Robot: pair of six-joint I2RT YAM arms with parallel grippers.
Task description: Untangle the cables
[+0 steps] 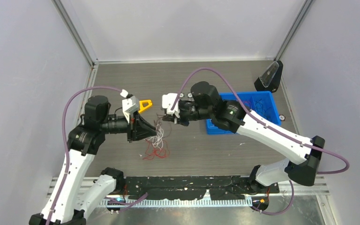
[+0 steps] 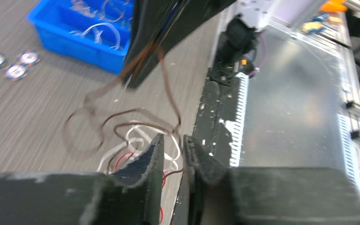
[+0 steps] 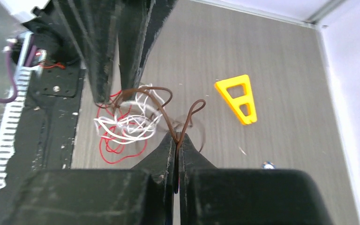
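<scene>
Your cables (image 1: 157, 143) lie in a loose clump of thin white and red strands on the worktop (image 1: 206, 154). One brown cable (image 3: 168, 125) is lifted above the clump, curling in open loops, and is pinched between the fingers of your right end effector (image 3: 176, 138).

A yellow triangular frame (image 3: 233, 83) is lying flat on the grey wood-grain surface (image 1: 122, 79), near the tips of the right pincer (image 3: 177, 140) and just beyond the left pincer (image 2: 173, 140). A blue bin (image 1: 251, 95) is sitting behind the right pincer, with small round discs (image 2: 16, 70) lying beside it. A black wedge (image 1: 269, 77) is standing well beyond both.
</scene>
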